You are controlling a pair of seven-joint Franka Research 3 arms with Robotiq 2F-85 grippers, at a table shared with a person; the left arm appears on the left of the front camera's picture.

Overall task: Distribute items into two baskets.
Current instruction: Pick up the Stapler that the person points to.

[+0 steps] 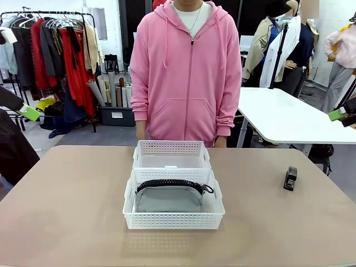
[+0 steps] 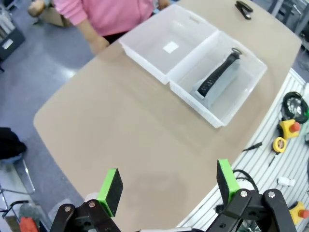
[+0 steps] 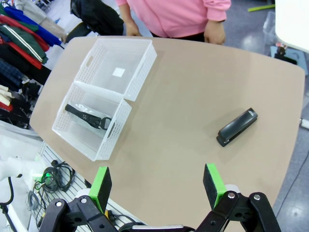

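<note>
Lying near the counter's (image 1: 67, 211) right edge, small black stapler (image 3: 236, 126) judged rigid, light; grip across its long sides. Left tool (image 2: 168, 179), right tool (image 3: 157, 184) spread apart, empty.

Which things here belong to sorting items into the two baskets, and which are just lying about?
Job:
pouch, in the near basket
stapler, on the table
far basket

Lying about:
cables
clothes rack
white table
</note>
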